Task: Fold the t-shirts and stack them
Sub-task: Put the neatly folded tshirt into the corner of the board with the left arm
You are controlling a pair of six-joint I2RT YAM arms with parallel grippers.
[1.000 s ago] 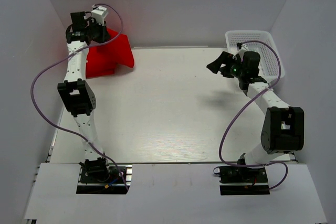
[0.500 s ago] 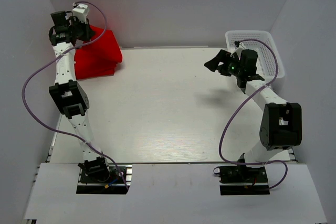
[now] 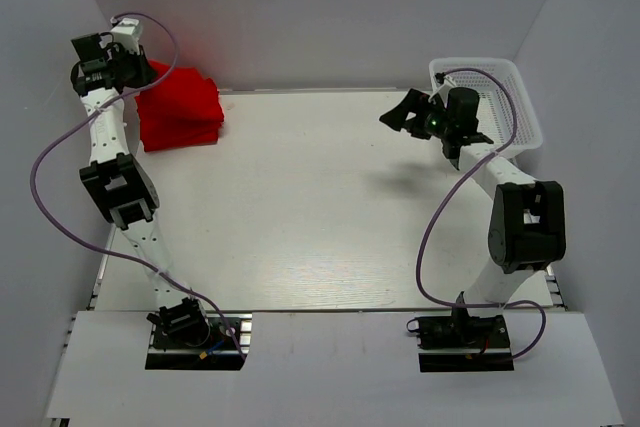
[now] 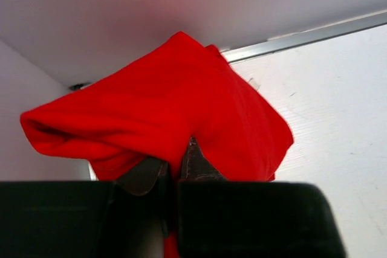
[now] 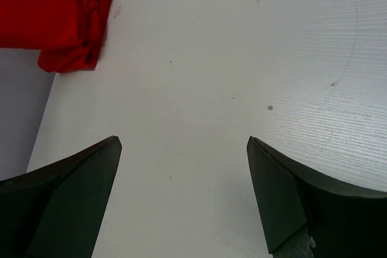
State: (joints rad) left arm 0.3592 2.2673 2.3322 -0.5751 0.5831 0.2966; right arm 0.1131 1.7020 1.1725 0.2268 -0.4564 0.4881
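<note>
Folded bright red t-shirts (image 3: 180, 109) are piled at the table's far left corner, and show small at the top left of the right wrist view (image 5: 53, 16). My left gripper (image 3: 138, 79) is at the pile's left back edge, shut on a fold of the top red t-shirt (image 4: 175, 98). The cloth bulges in front of the pinched jaws (image 4: 175, 162). My right gripper (image 3: 402, 114) hangs above the table's right side, just left of the basket. It is open (image 5: 184, 144) with only bare table between its fingers.
A white mesh basket (image 3: 500, 65) stands at the far right corner behind my right wrist. White walls close in the left, back and right sides. The left arm leans close to the left wall.
My left gripper has swung left toward the corner with the folded red t-shirt, which now lies squared on the pile. My right gripper has drifted slightly left, still open.
</note>
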